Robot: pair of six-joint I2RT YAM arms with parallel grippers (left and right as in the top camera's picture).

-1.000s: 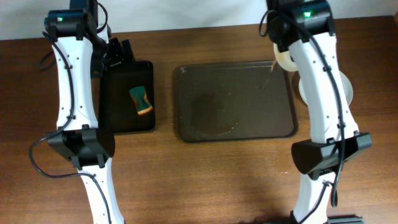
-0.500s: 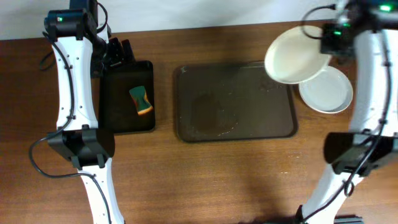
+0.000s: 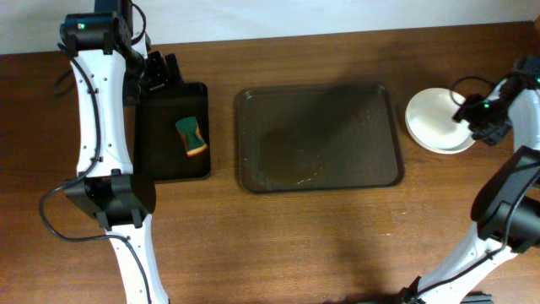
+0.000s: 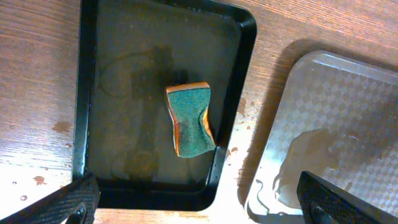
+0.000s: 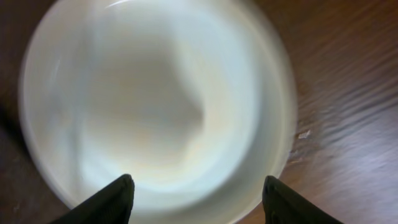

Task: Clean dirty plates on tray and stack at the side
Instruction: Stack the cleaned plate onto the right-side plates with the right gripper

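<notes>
A stack of white plates (image 3: 434, 121) sits on the table just right of the brown tray (image 3: 318, 173); no smear shows on the top plate. In the right wrist view that plate (image 5: 155, 106) fills the frame, blurred. My right gripper (image 3: 471, 116) hovers over the stack's right edge, its jaws (image 5: 199, 205) open with nothing between them. The tray holds no plates, only a wet film (image 3: 304, 173). My left gripper (image 3: 164, 72) hangs open at the far end of the black tray, its fingers (image 4: 68, 205) spread wide.
A narrow black tray (image 3: 152, 160) lies left of the brown tray with a green and orange sponge (image 3: 191, 137) in it; the left wrist view shows the sponge (image 4: 191, 119) near that tray's right wall. The table's far edge runs behind both trays.
My right arm swung right from the tray's far right corner, carrying a white plate to the stack beside the tray. Its jaws opened and the plate now rests there. The left arm stayed put.
</notes>
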